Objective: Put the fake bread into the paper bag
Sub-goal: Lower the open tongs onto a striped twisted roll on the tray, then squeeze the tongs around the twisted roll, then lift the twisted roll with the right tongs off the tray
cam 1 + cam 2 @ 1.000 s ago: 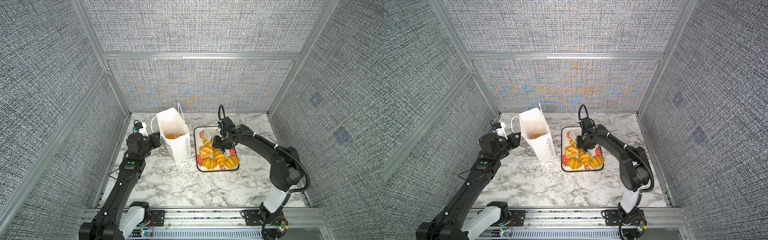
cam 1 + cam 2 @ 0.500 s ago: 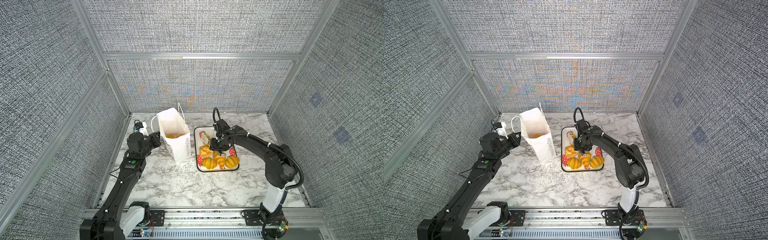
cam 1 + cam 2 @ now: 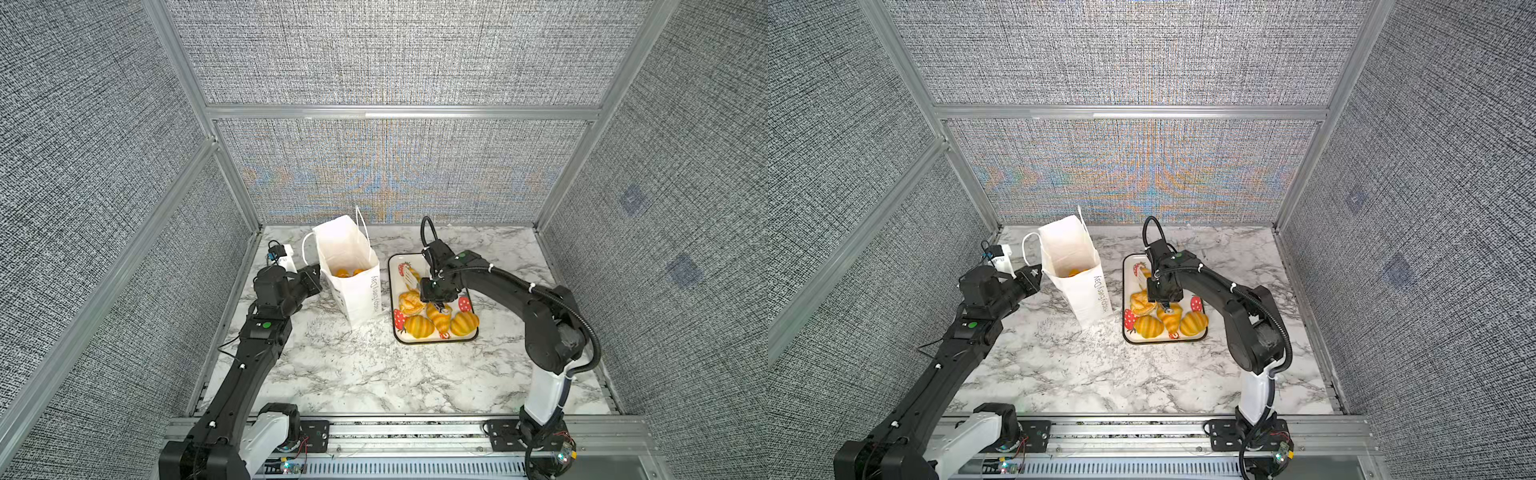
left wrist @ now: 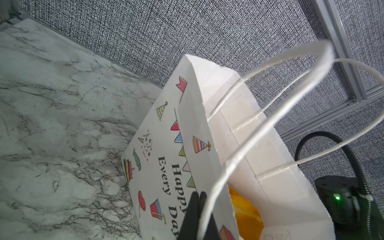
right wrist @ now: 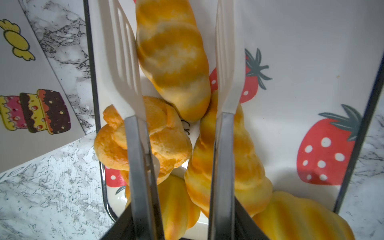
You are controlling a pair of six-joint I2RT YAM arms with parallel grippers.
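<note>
Over tray (image 5: pixel 301 31), tongs (image 5: pixel 124 68) flank loaf (image 5: pixel 172 60); L gripper (image 4: pixel 198 199) pinches bag (image 4: pixel 162 145).

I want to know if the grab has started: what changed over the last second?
The right end effector, gripping the tongs, shifted slightly toward the paper bag and its elbow drew in; the open blades now straddle the long striped loaf on the tray. Nothing was picked up or released. Unchanged: the left end effector pinches the bag's rim, and the bag stands upright with bread inside.
</note>
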